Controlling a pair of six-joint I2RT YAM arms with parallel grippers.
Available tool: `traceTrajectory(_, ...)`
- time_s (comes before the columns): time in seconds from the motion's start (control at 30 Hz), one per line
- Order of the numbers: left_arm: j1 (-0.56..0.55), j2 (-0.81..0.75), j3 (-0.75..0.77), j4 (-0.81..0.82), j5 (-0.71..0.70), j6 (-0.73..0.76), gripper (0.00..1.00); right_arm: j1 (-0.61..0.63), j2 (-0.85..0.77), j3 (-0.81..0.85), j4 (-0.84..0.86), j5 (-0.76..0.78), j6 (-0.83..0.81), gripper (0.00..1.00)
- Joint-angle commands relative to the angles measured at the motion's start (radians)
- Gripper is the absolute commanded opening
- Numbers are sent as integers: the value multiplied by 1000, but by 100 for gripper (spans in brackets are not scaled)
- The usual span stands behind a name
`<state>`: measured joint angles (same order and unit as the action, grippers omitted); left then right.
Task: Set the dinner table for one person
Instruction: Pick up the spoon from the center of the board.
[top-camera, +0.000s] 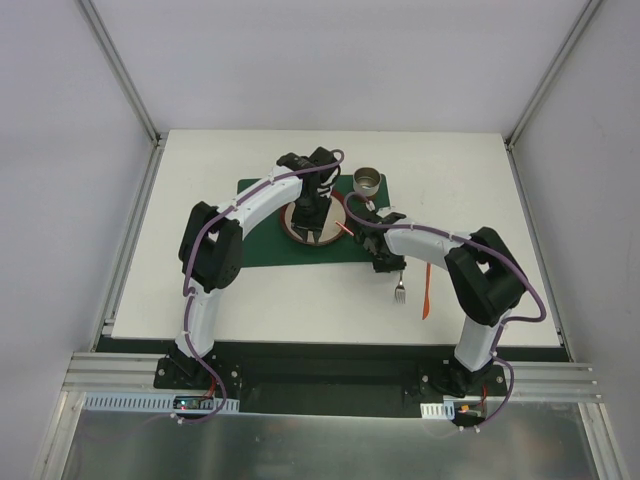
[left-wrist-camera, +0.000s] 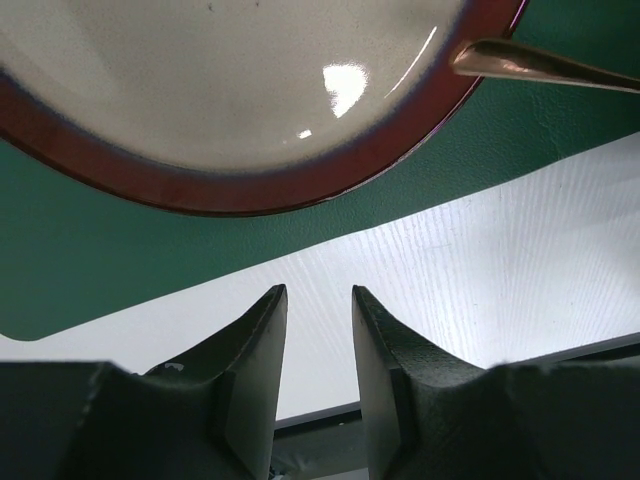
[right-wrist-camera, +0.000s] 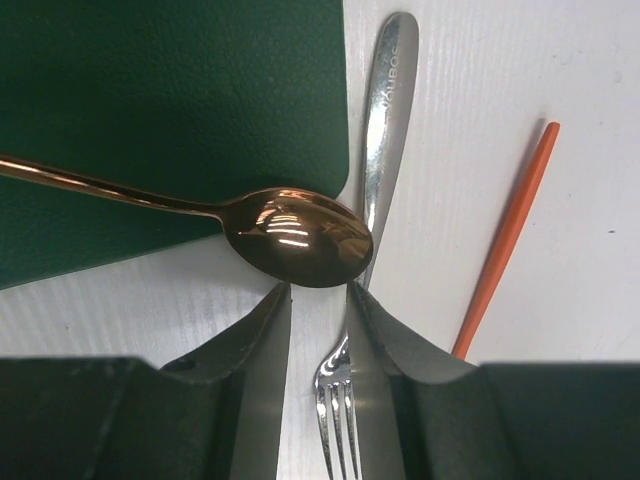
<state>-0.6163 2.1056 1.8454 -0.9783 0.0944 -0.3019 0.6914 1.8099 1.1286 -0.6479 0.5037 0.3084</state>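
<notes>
The dinner table (top-camera: 260, 290) is a white tabletop with a dark green placemat (top-camera: 262, 245) on it. A cream plate with a red-brown rim (left-wrist-camera: 230, 195) sits on the mat. My left gripper (left-wrist-camera: 318, 290) hovers just past the plate's near rim (top-camera: 312, 238), open and empty. A copper spoon (right-wrist-camera: 300, 235) lies with its bowl right at the tips of my right gripper (right-wrist-camera: 318, 287), its handle (left-wrist-camera: 540, 65) reaching toward the plate. The right gripper (top-camera: 385, 265) is open over a silver fork (right-wrist-camera: 385, 100) lying on the white top, with nothing pinched between its jaws.
A metal cup (top-camera: 368, 181) stands at the mat's far right corner. An orange stick (right-wrist-camera: 505, 240) lies on the table right of the fork (top-camera: 399, 290). Aluminium posts (top-camera: 125, 70) frame the table's corners.
</notes>
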Motion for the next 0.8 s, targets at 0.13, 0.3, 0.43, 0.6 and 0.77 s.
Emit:
traceTrajectory(0.13, -10, -4, 52, -40, -12, 1, 31, -12, 19, -3, -70, 55, -22, 32)
traceTrajectory(0.3, -10, -6, 52, -45, -21, 4, 31, -24, 34, 13, -91, 81, -29, 32)
traceTrajectory(0.43, -10, -2, 55, -46, -18, 3, 31, -30, 43, 23, -96, 88, -40, 32)
traceTrajectory(0.6, -10, 4, 58, -48, -16, 3, 30, -41, 58, 39, -96, 98, -58, 32)
traceTrajectory(0.77, -10, 7, 55, -49, -18, 0, 30, -55, 69, 95, -107, 104, -86, 32)
